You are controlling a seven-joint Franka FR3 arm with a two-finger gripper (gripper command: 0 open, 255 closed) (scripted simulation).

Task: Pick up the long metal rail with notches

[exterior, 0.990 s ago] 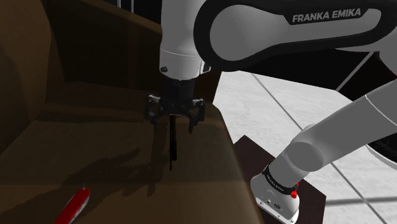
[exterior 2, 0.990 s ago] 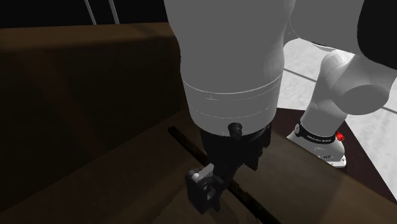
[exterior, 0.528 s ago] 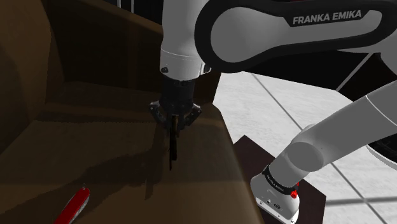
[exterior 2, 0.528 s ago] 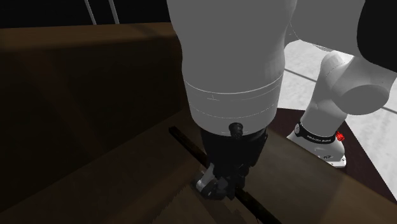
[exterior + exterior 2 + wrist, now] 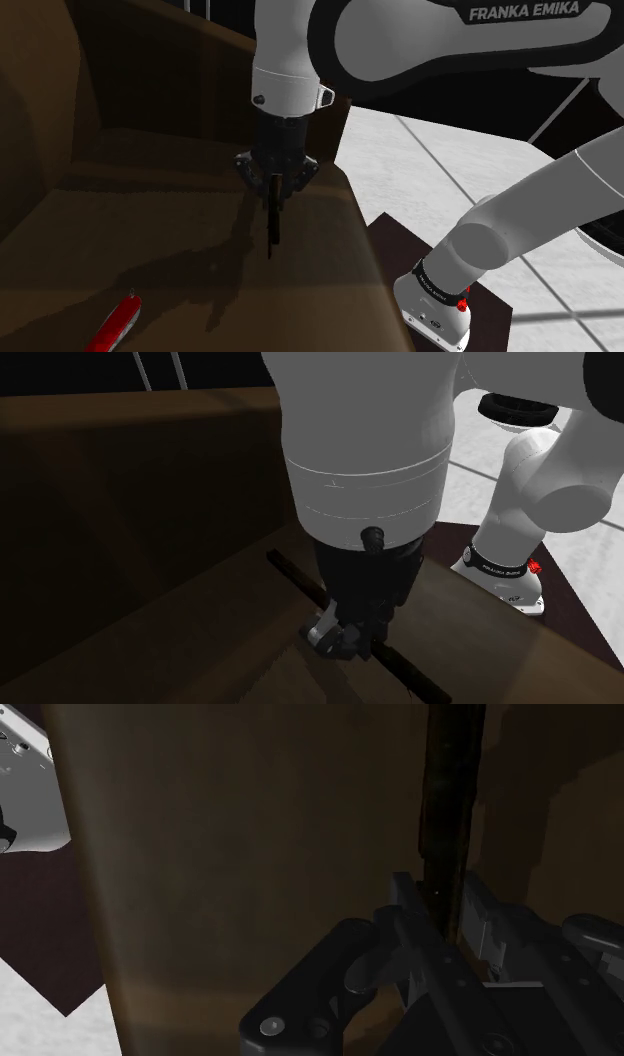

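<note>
The end effector [image 5: 272,186] is closed down narrow on the long dark rail [image 5: 270,236], and in the wrist view its two fingers [image 5: 413,918] press against either side of the thin bar. The rail is held just above the brown surface [image 5: 150,642], close to the edge nearest the robot's stand, and the grip looks to be near the middle of its length. It has just cleared the surface. The step in hand seems to be the lift. It would go best straight up and slowly, with the grip kept firm, because a long thin bar held at one narrow spot may pivot or slip between the pads. Keeping the wrist level should stop either end dipping and dragging. The red-handled tool [image 5: 115,320] lies well apart and should not interfere.
</note>
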